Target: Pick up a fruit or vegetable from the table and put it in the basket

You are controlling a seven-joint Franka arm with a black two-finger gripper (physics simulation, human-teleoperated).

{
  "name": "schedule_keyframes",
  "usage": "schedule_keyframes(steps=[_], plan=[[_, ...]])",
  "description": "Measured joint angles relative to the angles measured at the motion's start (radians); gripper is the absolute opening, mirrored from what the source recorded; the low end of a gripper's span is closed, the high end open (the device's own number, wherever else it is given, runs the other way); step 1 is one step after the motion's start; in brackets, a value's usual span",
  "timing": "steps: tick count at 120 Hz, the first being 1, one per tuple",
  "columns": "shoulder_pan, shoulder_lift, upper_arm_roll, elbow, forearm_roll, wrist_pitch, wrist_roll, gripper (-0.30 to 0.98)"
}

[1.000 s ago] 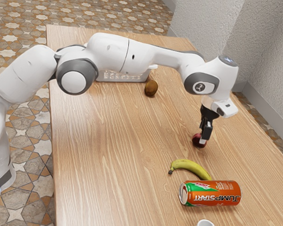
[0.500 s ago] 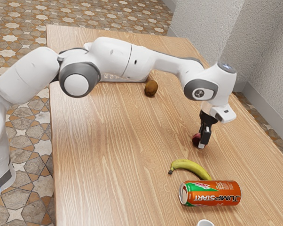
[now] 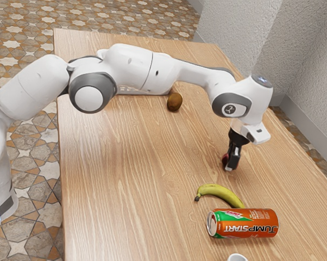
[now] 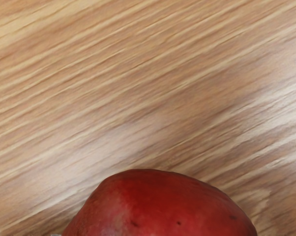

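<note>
Toward the edge of the wooden table (image 3: pixel 125 163) at the exterior view's right, the smooth red fruit or vegetable (image 4: pixel 162 209) sits right at the black gripper (image 3: pixel 230 167); whether the jaws grip it, I cannot tell. The pale plastic basket (image 3: pixel 139 92) lies well apart.

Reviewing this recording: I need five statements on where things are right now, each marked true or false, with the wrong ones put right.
1. The Jumpstart can lies on its side. True.
2. The kiwi is inside the basket. False: it is on the table, beside the basket.
3. The pincer is at the banana. False: it is at the red fruit.
4. The arm hides part of the basket in the exterior view. True.
5. The banana lies on top of the can. False: it lies on the table, by the can.
</note>
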Motion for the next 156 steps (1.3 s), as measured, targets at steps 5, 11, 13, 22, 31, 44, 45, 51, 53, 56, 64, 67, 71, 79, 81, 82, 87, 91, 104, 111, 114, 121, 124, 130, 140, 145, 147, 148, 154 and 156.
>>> schedule_keyframes(steps=[5,11,13,22,31,44,45,51,53,56,64,67,71,79,81,82,87,91,104,111,114,121,124,130,140,145,147,148,154,156], plan=[[0.0,0.0,-0.001,-0.001,0.006,0.003,0.0,0.29],[0.0,0.0,-0.002,-0.002,0.012,0.009,0.002,0.31],[0.0,0.0,-0.002,-0.002,0.013,0.011,0.002,0.31],[0.0,-0.002,-0.003,-0.002,0.018,0.017,0.007,0.31],[0.0,-0.004,-0.004,-0.001,0.019,0.02,0.014,0.31],[-0.001,-0.019,-0.006,0.021,0.021,0.006,0.023,0.29],[-0.001,-0.02,-0.006,0.029,0.021,0.002,0.024,0.29],[-0.001,-0.038,-0.006,0.062,0.022,-0.023,0.027,0.3],[-0.001,-0.048,-0.006,0.068,0.022,-0.032,0.028,0.3],[-0.001,-0.066,-0.006,0.074,0.022,-0.045,0.03,0.3],[0.01,-0.122,-0.005,0.082,0.022,-0.084,0.034,0.33],[0.03,-0.145,-0.005,0.083,0.022,-0.101,0.036,0.33],[0.064,-0.174,-0.006,0.083,0.024,-0.125,0.038,0.33],[0.169,-0.227,-0.035,0.083,0.03,-0.175,0.042,0.35],[0.201,-0.238,-0.051,0.083,0.034,-0.187,0.043,0.35],[0.218,-0.243,-0.062,0.083,0.037,-0.193,0.044,0.35],[0.296,-0.273,-0.106,0.082,0.049,-0.224,0.047,0.34],[0.333,-0.304,-0.118,0.077,0.057,-0.25,0.05,0.34],[0.379,-0.454,-0.043,-0.078,0.062,-0.314,0.057,0.35],[0.386,-0.552,0.026,-0.223,0.044,-0.314,0.061,0.34],[0.39,-0.577,0.045,-0.263,0.038,-0.313,0.063,0.34],[0.386,-0.608,0.105,-0.324,0.027,-0.311,0.068,0.34],[0.385,-0.613,0.132,-0.339,0.024,-0.31,0.071,0.34],[0.386,-0.619,0.189,-0.361,0.016,-0.308,0.078,0.34],[0.5,-0.612,0.178,-0.377,0.005,-0.298,0.092,0.34],[0.584,-0.598,0.142,-0.381,0.003,-0.291,0.101,0.35],[0.612,-0.591,0.13,-0.381,0.002,-0.288,0.105,0.35],[0.628,-0.587,0.123,-0.382,0.002,-0.286,0.106,0.35],[0.706,-0.558,0.093,-0.383,0.001,-0.275,0.118,0.35],[0.723,-0.545,0.088,-0.382,0.001,-0.27,0.122,0.35]])
